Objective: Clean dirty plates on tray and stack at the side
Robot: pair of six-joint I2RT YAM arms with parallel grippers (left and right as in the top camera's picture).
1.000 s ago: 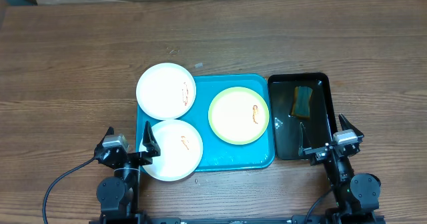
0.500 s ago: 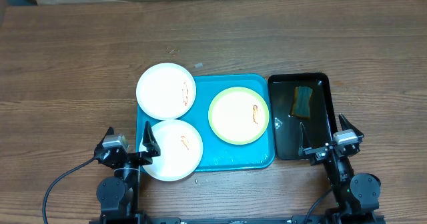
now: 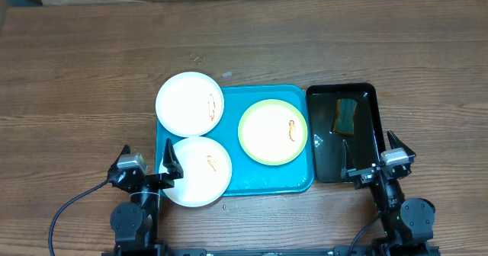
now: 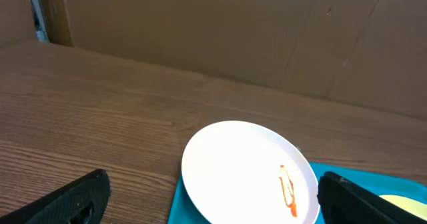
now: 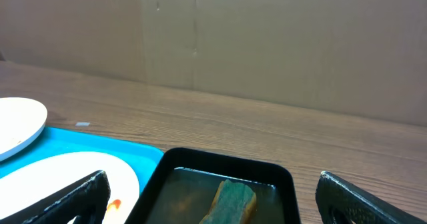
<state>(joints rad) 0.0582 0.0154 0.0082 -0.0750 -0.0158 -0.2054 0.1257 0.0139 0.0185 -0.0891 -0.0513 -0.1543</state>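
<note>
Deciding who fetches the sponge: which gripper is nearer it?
Right. The right gripper sits at the near end of the black tray holding the sponge; the left gripper is at the blue tray's near left corner.

Three smeared plates [image 3: 273, 132] lie flat on the turquoise tray [image 3: 259, 181]; two white plates overhang its edges.

Black tray [image 3: 324, 163] on wooden table [image 3: 91, 58], sponge [image 3: 347, 116] lying inside.

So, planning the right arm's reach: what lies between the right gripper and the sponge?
Nothing but the black tray's bare, glossy floor between right gripper and sponge; the overhead view shows it.
</note>
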